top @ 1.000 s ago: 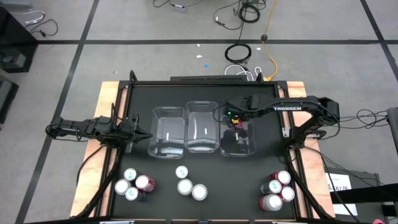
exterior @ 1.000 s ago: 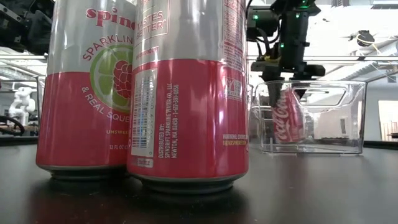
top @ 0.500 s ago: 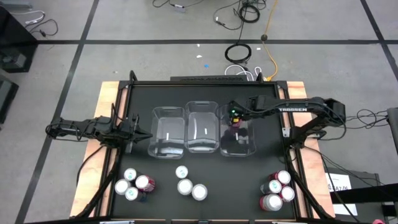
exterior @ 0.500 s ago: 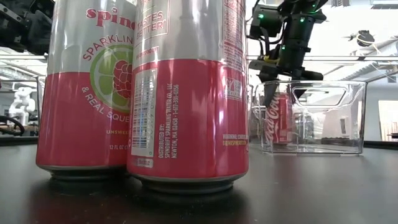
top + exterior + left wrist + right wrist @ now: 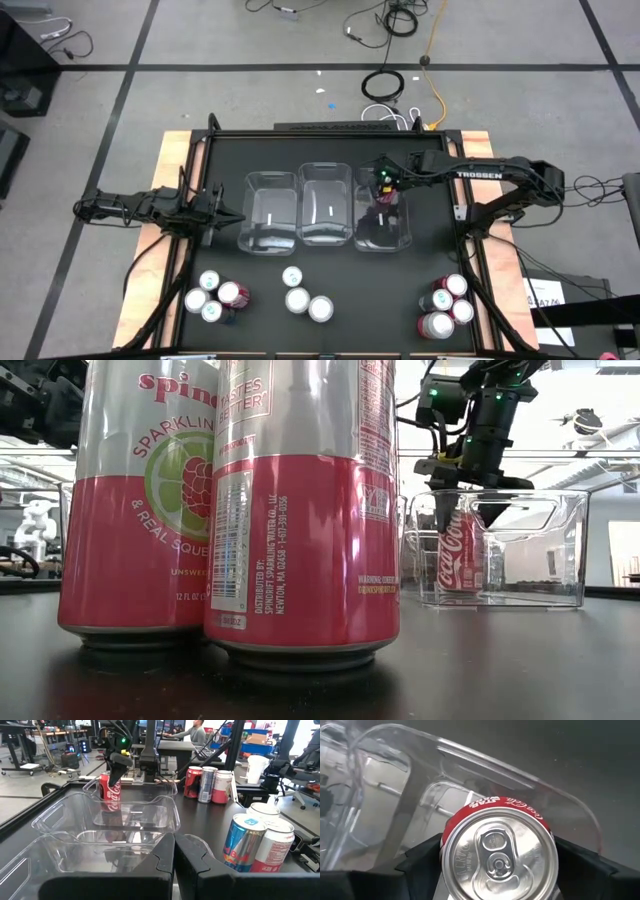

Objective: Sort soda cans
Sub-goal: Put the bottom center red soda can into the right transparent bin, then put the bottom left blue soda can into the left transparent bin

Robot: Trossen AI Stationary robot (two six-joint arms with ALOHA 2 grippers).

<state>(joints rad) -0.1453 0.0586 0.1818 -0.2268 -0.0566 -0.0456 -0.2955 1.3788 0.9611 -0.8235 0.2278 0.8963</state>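
Right gripper (image 5: 468,510): spread wide either side of the Coca-Cola can (image 5: 461,552), upright in the rightmost bin (image 5: 401,237).
Right arm: reached down over that bin.
Left gripper (image 5: 174,870): closed, empty.

Even, bright overhead light fills the room — the black table (image 5: 330,290) soaks it up and shows only faint shadows. At table height, windows behind blow out to white, and glare streaks the clear bins (image 5: 107,827) — the nearest pink cans (image 5: 300,510) loom huge.
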